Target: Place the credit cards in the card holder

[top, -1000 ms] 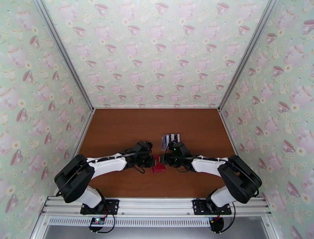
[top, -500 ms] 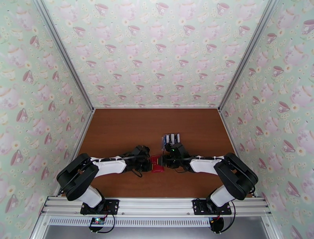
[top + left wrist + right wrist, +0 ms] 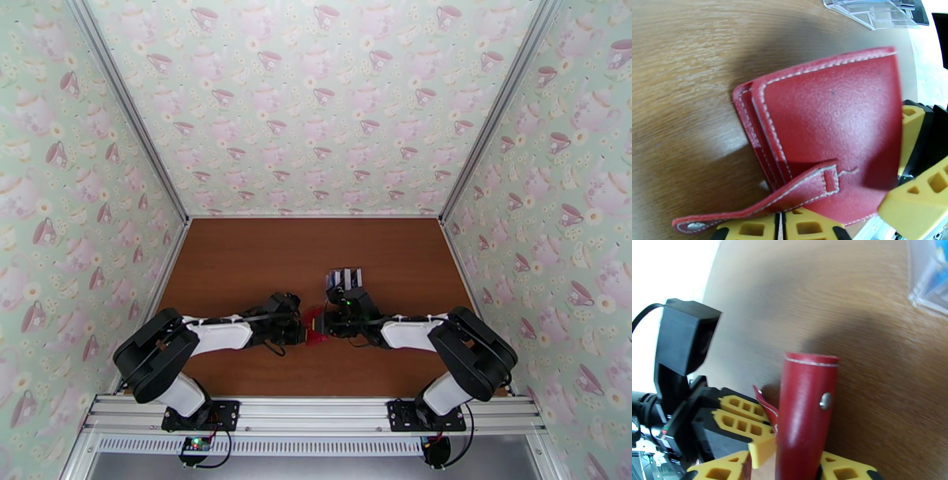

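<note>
The red card holder (image 3: 314,328) sits partly open between both grippers at the table's middle front. My left gripper (image 3: 299,327) is shut on its lower edge by the snap tab (image 3: 750,211), with the yellow fingertips (image 3: 809,228) pressed together. My right gripper (image 3: 325,320) faces it from the right. Its fingers (image 3: 847,469) straddle the raised red flap (image 3: 805,413), and a small gap shows on one side. The credit cards (image 3: 345,277) stand in a clear plastic rack (image 3: 873,12) just behind the right gripper; a blue card (image 3: 937,275) shows through it.
The brown wooden table (image 3: 237,260) is walled by teacup wallpaper on three sides. An aluminium rail (image 3: 316,414) with both arm bases runs along the near edge. The rack stands close behind the right wrist.
The right gripper's jaws have narrowed around the card holder's flap. Both wrists have shifted slightly left, and the card holder has tipped more upright. The left grip is unchanged.
</note>
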